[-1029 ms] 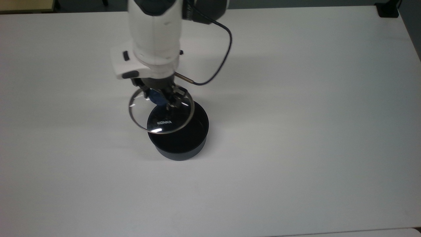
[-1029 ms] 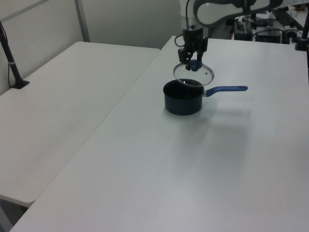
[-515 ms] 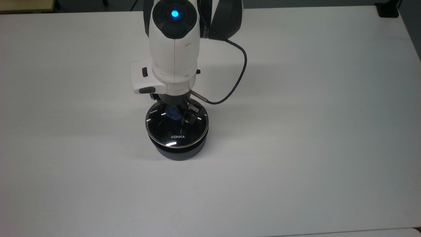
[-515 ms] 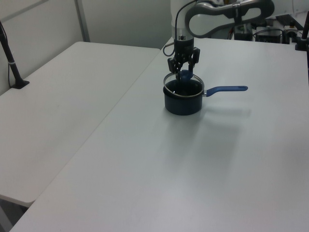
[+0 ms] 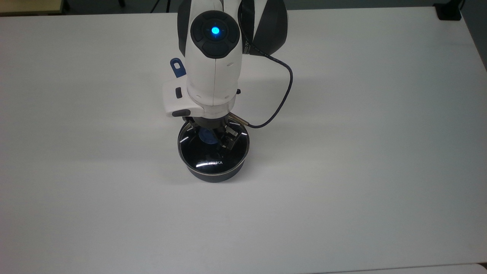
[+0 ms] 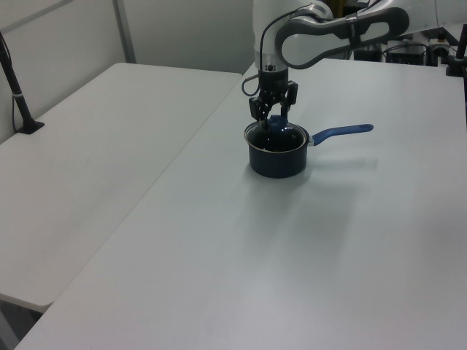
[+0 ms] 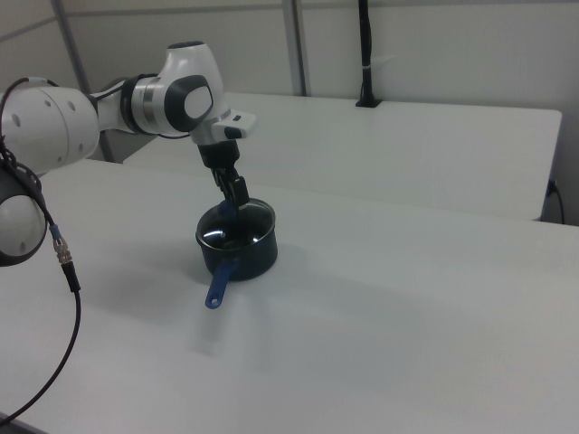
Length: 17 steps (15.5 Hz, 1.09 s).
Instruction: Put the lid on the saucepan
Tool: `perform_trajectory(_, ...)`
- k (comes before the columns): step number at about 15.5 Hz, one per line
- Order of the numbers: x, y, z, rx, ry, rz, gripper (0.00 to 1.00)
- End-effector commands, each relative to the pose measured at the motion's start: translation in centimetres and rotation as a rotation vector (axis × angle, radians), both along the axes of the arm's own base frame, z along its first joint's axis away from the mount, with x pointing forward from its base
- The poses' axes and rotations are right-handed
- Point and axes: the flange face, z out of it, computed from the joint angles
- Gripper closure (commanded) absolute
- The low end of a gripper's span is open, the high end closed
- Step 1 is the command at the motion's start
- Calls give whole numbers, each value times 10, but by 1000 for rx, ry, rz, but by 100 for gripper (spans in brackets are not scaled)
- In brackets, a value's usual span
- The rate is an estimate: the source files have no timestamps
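Since the earlier frames, we see the glass lid (image 5: 213, 150) lowered from a tilted hover to lie level on the rim of the navy saucepan (image 6: 276, 162). We find both just below the middle of the top view, on the white table (image 5: 361, 152). The gripper (image 5: 216, 138) stands upright over them, its fingers (image 6: 257, 109) closed on the lid's blue knob (image 5: 207, 136). In the left view the saucepan's blue handle (image 6: 341, 132) points toward the frame's right; in the right view it points toward the lower left. A black cable (image 5: 279, 102) loops beside the wrist.
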Motion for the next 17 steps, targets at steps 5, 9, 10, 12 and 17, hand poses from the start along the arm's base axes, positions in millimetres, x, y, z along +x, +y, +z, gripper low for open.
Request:
perform_trajectory(5, -5, -1, 7, 6, 21, -14, 0)
perform_trajectory(9, -26, -25, 64, 36, -4, -17, 0)
perform_trajectory(10, -34, -29, 81, 47, 8, 4, 0)
perform_trajectory(12, -55, -45, 107, 56, 46, 28, 0)
perform_trajectory(17, -120, -68, 168, 71, 26, 77, 0)
